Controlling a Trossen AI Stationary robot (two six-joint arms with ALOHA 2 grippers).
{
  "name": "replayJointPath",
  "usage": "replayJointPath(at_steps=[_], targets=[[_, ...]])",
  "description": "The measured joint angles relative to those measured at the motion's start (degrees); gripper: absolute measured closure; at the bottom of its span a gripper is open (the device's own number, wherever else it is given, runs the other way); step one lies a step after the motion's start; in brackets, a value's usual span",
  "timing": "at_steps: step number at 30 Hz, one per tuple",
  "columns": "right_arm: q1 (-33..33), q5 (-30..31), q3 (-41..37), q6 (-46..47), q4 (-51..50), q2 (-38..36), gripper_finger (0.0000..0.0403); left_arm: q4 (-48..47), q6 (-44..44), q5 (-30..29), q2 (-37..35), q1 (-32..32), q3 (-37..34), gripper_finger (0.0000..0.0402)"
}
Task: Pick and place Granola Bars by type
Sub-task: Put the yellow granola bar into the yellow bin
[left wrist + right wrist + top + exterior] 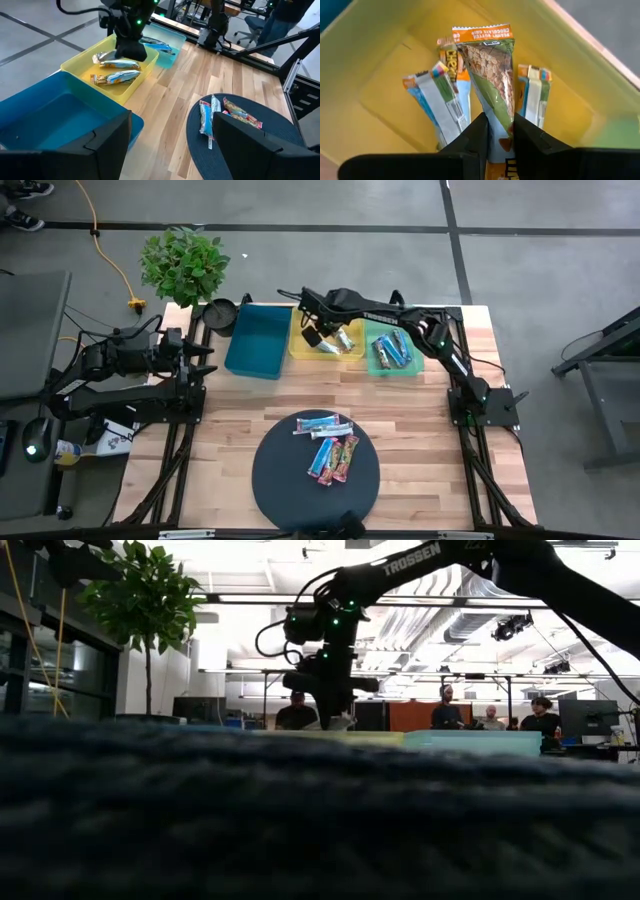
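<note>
Bars in shiny wrappers lie nearest, on a round dark mat [270, 480] at the front of the wooden tabletop [420, 430]: a silver-white and blue granola bar [322, 424] crosswise at the top of the group, a blue granola bar [325, 457] below it, and a pink and red multicolour granola bar [346, 457] just beside that one.

Farther back stands a row of three bins. The deep blue plastic bin [255, 340] is at the left, the shallow yellow plastic bin [300, 345] in the middle, and the teal plastic bin [372, 362] at the right, with blue-wrapped bars [392, 350] lying inside it.

The right claw [496, 131] hangs over the yellow bin, its two dark fingers closed narrowly on a green and orange wrapped granola bar [492, 75], which stands up between them. Under it, on the bin's floor, lie more pale blue and orange wrapped bars [440, 100], two touching and one apart.

The left claw [165, 145] waits over the tabletop's left side, its fingers spread wide and holding nothing.

At the back left corner is a leafy green potted plant [183, 265] in a small black round pot [220, 315]. Beyond the tabletop the low view shows an open workshop with ceiling lights and several people [445, 705] standing far off.
</note>
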Motion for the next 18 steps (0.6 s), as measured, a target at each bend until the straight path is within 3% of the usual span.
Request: replayJointPath(at_steps=[18], targets=[[-0.04, -3.27, 0.0, 0.96, -2.77, 0.08, 0.0343, 0.0, 0.01, 0.2, 0.0, 0.01, 0.0, 0.0129]])
